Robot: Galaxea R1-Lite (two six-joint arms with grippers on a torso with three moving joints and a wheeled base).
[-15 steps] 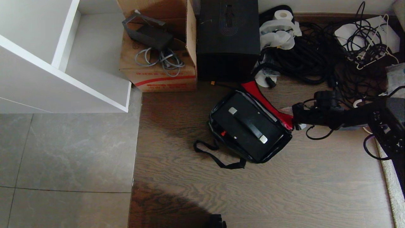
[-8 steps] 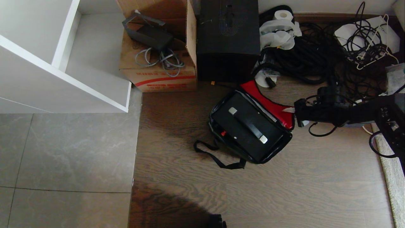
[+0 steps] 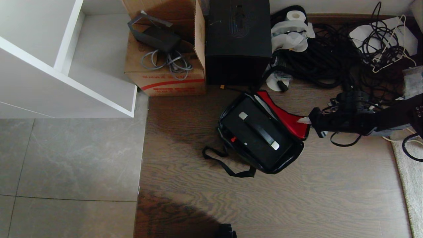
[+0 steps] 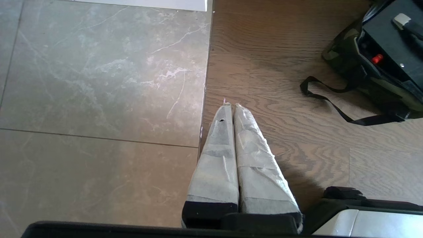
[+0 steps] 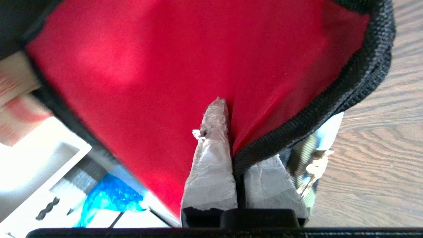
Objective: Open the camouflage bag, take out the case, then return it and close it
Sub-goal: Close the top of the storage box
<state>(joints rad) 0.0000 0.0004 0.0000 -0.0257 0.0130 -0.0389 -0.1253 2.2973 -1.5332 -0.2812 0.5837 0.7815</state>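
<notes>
Right gripper (image 3: 310, 121) clamped onto red flap (image 3: 287, 116), lifted it.

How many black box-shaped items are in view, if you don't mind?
2: the case inside the open camouflage bag, and the tall black box against the wall. Others may hide among the cables.

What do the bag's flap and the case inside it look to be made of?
The flap: woven fabric, matte red lining with coarse black webbing binding; the weave shows where the right end effector pinches it. The case: seemingly hard plastic, smooth flat matte black top; its bar handle has silvery, possibly metal, end mounts.
</notes>
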